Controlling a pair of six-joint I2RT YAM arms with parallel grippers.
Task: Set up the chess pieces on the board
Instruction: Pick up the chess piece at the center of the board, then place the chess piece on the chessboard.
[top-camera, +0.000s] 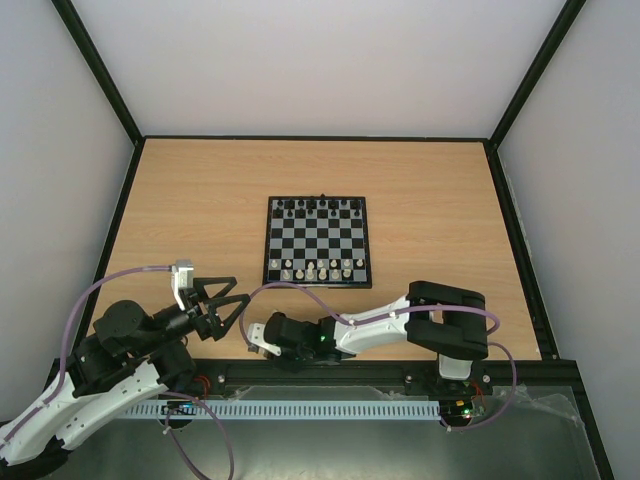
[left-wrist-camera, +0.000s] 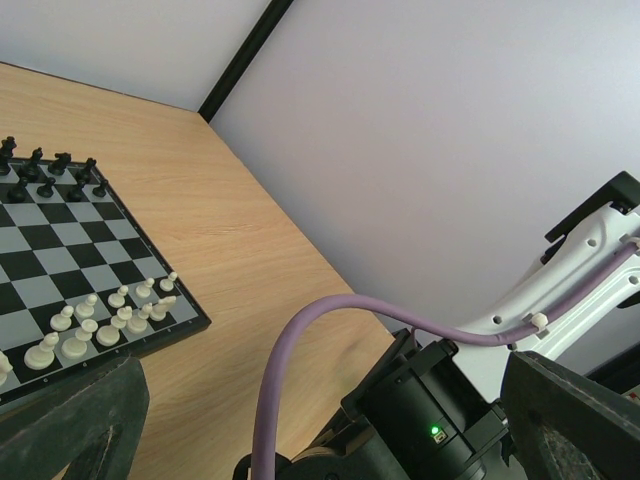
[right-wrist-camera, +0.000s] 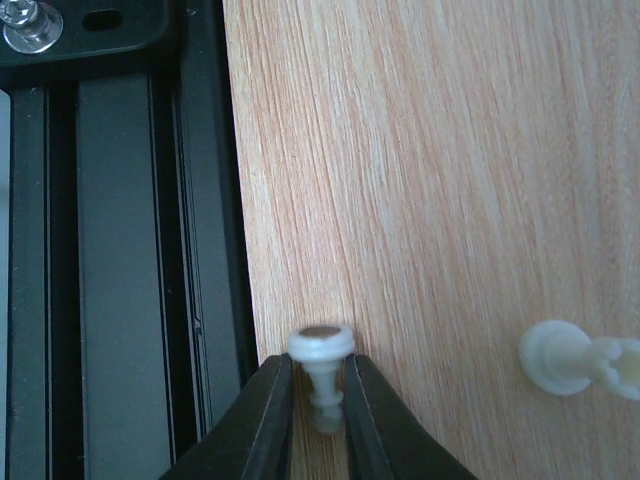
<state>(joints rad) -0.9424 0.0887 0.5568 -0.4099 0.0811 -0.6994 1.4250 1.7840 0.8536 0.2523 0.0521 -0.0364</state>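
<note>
Jaws of my right gripper (right-wrist-camera: 320, 410) are closing around the stem of a white chess piece (right-wrist-camera: 321, 350) lying sideways on the table (right-wrist-camera: 450, 150) beside the near rail (right-wrist-camera: 120, 250), I'd guess to carry it to the board (top-camera: 318, 240) well beyond, while my left gripper (top-camera: 238, 292) is hanging wide open.

A small square chessboard with black and grey-white squares (top-camera: 318, 241) lies near the middle of a light wooden table (top-camera: 200, 200). Tiny black plastic chessmen (top-camera: 317, 206) stand along its far side. Tiny cream-white plastic chess pieces (top-camera: 322, 270) stand along its near side, in two rows as far as I can see. The left gripper (top-camera: 241, 290) hangs over the table at the near left, well apart from the board, with its black fingers spread wide. The right gripper (top-camera: 252, 336) is low at the near edge of the table, between the two arms; from here I cannot tell how its jaws stand. A thin purple cable (top-camera: 300, 292) loops above the right arm.
</note>
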